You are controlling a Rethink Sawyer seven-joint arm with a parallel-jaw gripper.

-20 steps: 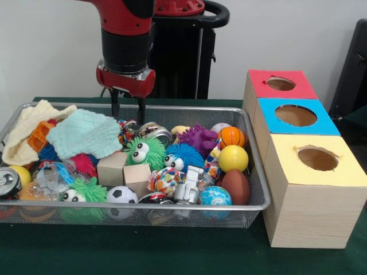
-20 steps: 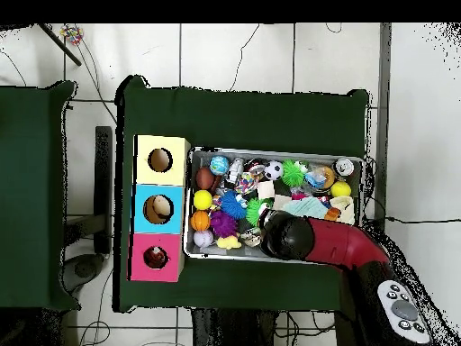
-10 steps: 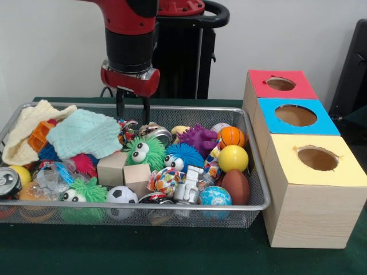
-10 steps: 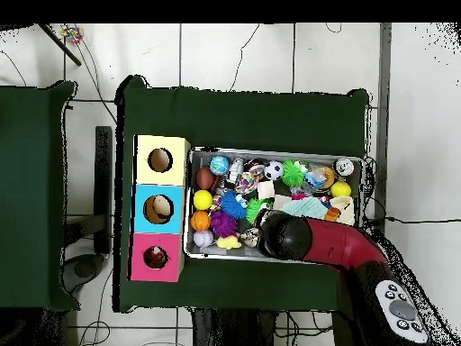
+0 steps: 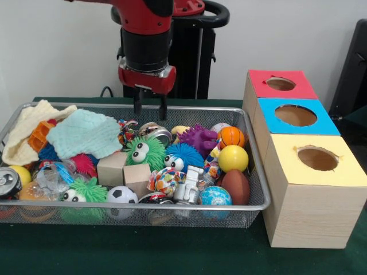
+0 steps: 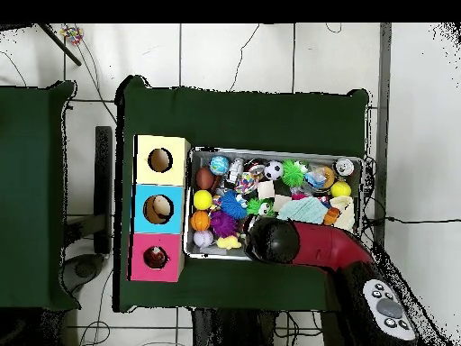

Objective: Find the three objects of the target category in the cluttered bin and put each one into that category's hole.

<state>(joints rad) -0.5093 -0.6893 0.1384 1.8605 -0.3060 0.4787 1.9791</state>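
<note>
The gripper [image 5: 149,107] is seen above the far rim of the wire bin [image 5: 252,172], its fingers [image 5: 137,105] apart and empty. Three holed boxes [image 5: 312,189] are set at the bin's 3 o'clock on the desk [image 5: 172,258].

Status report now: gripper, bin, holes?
Gripper open, empty, above the bin's far rim. Bin crowded with toys, cloths on one side. Three box holes unobstructed.
</note>
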